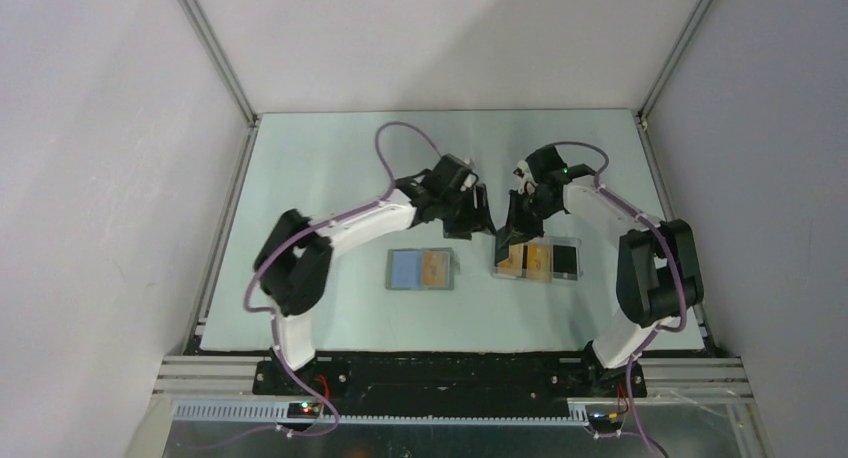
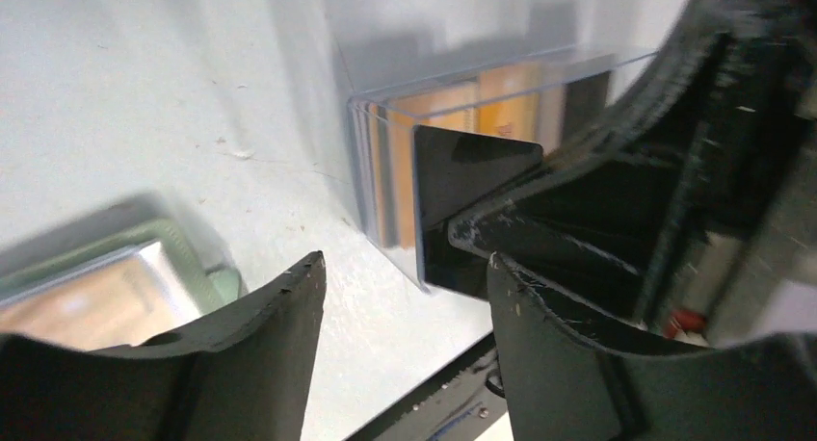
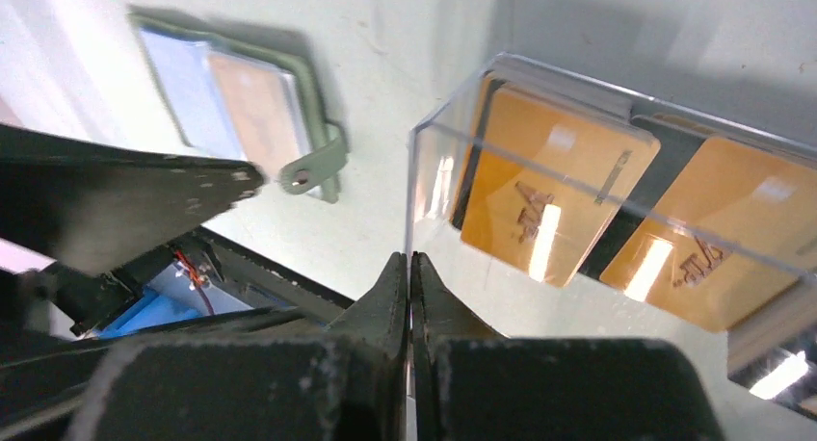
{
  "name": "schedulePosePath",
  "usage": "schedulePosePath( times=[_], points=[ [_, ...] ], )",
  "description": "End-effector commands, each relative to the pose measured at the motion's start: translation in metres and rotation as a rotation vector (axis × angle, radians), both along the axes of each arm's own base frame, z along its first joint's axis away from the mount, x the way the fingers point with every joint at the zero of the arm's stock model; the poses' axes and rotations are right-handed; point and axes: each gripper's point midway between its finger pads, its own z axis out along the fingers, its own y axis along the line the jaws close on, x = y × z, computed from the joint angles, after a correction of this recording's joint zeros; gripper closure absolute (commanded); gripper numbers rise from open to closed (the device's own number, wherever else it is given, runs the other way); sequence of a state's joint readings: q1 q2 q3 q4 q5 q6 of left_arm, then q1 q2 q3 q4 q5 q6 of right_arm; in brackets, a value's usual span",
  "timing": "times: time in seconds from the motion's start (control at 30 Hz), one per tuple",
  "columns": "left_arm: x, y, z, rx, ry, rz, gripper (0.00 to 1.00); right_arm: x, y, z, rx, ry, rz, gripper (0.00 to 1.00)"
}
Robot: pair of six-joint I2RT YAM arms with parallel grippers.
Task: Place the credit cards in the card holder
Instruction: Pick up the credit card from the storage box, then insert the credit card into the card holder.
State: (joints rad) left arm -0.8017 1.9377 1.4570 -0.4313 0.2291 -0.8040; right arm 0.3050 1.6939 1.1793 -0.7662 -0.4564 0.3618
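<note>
One black card (image 2: 474, 176) pinched between right fingers (image 3: 382, 301); left fingers (image 2: 258, 345) spread, empty.

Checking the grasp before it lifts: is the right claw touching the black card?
Touching. The left wrist view shows the black card pinched between the shut fingers of the right claw.

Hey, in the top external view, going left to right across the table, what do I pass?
Left arm's elbow → open card holder → clear tray of credit cards → right arm's elbow.
</note>
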Motion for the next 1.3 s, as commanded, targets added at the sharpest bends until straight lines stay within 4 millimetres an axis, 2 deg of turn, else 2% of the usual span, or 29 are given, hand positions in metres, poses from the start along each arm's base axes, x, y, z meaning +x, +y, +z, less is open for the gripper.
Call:
schedulePosePath(
  times=[0.0,0.03,0.07,0.1,0.13,0.17,0.2,0.23,0.33,0.4,0.53,0.63,0.8,0.93,1.03,1.27],
  points=[
    [0.021,0.037,0.083,-0.087,-0.183,0.090,0.32,0.019,0.011,0.059,0.045,-0.186,0.038,1.00],
    [0.021,0.053,0.072,-0.063,-0.166,0.113,0.32,0.021,0.014,0.067,0.050,-0.214,0.046,1.00],
    [0.020,0.062,0.079,-0.073,-0.180,0.128,0.31,0.021,0.015,0.071,0.054,-0.226,0.051,1.00],
    [0.018,0.081,0.073,-0.059,-0.167,0.155,0.31,0.021,0.021,0.079,0.073,-0.245,0.065,1.00],
    [0.016,0.090,0.069,-0.055,-0.157,0.165,0.30,0.021,0.026,0.084,0.097,-0.257,0.078,1.00],
    [0.013,0.109,0.059,-0.037,-0.140,0.192,0.30,0.019,0.034,0.088,0.115,-0.269,0.097,1.00],
    [0.011,0.119,0.055,-0.033,-0.131,0.203,0.31,0.019,0.040,0.091,0.132,-0.279,0.110,1.00],
    [0.005,0.138,0.043,-0.012,-0.114,0.228,0.31,0.015,0.049,0.093,0.142,-0.283,0.133,1.00],
    [-0.004,0.177,0.021,0.021,-0.079,0.284,0.32,0.012,0.071,0.099,0.193,-0.301,0.182,1.00],
    [-0.019,0.200,-0.002,0.059,-0.037,0.307,0.34,0.007,0.088,0.102,0.245,-0.298,0.218,1.00],
    [-0.036,0.226,-0.029,0.126,0.008,0.334,0.41,-0.009,0.129,0.095,0.328,-0.262,0.306,1.00],
    [-0.043,0.235,-0.046,0.187,0.043,0.334,0.43,-0.016,0.157,0.087,0.391,-0.239,0.335,1.00],
    [-0.042,0.237,-0.061,0.226,0.081,0.326,0.44,-0.034,0.185,0.050,0.406,-0.130,0.366,1.00],
    [-0.039,0.235,-0.068,0.245,0.099,0.309,0.47,-0.043,0.185,0.020,0.369,-0.072,0.381,1.00],
    [-0.037,0.233,-0.071,0.249,0.109,0.298,0.48,-0.048,0.179,0.001,0.343,-0.035,0.376,1.00],
    [-0.031,0.226,-0.075,0.258,0.121,0.283,0.49,-0.050,0.159,-0.024,0.300,0.025,0.354,1.00]
  ],
)
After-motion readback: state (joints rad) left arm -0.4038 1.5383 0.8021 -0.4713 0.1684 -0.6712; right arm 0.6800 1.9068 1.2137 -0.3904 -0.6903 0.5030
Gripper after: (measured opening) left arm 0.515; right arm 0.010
